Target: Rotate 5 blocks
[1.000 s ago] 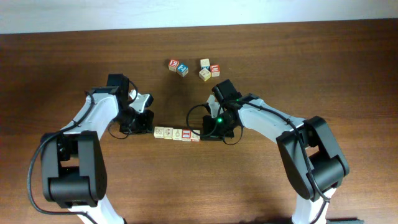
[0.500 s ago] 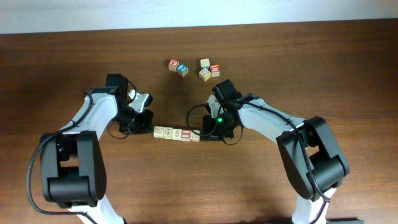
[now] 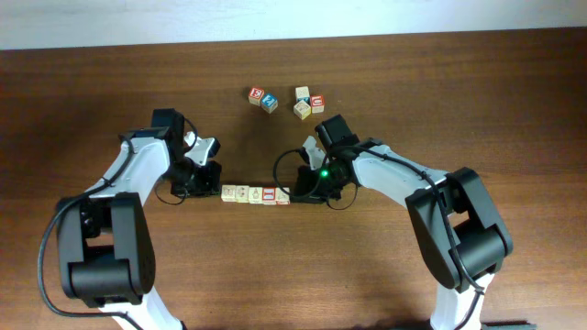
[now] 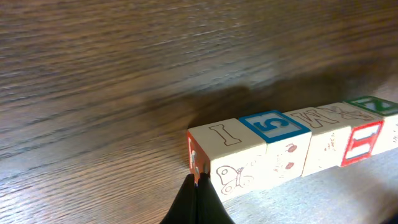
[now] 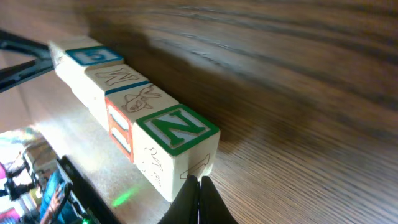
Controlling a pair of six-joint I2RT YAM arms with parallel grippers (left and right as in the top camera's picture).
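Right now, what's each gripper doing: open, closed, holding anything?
Left gripper: closed, holding nothing, tip at the I block, one end of the row of blocks.
Right gripper: closed, holding nothing, tip at the N block, the other end.

The left arm (image 3: pixel 138 170) reaches in from the left with its elbow bent and its wrist angled toward the middle. The left gripper (image 3: pixel 216 187) sits low, jaws pressed together into one dark tip. The right arm (image 3: pixel 404 179) mirrors it from the right. The right gripper (image 3: pixel 295 192) is likewise closed, low and pointing left.
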